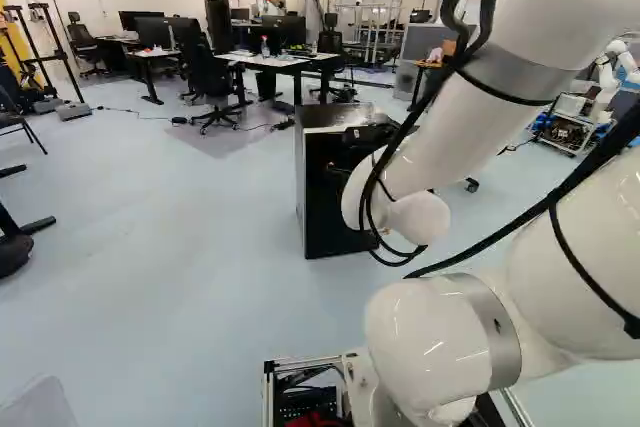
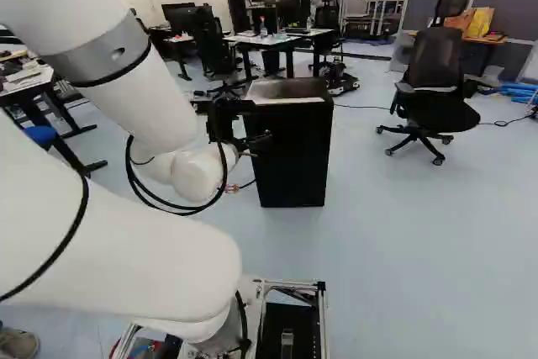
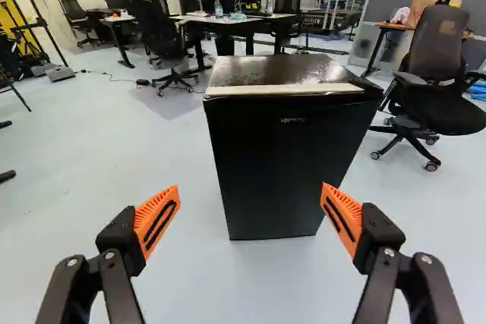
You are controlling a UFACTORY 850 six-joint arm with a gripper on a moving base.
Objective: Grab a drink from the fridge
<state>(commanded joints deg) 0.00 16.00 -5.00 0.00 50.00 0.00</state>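
Note:
The black gripper (image 2: 257, 142) hangs at the end of my arm, in front of the small black fridge (image 2: 294, 153) in the right base view. Seen from the wrist, the gripper (image 3: 251, 192) is open wide, with nothing between its orange pads. Ahead of it the fridge (image 3: 277, 161) stands upright on the floor, its front facing the gripper and its door shut. A gap of floor shows between the fingers and the fridge. The inside of the fridge is hidden, so no drink in it can be seen.
A black office chair (image 2: 433, 90) stands to the right of the fridge. Behind the fridge are desks (image 3: 235, 19) with monitors, more chairs and a bottle (image 3: 219, 5). Cables (image 2: 361, 107) lie on the floor. Another robot (image 1: 608, 77) stands at the far right of the left base view.

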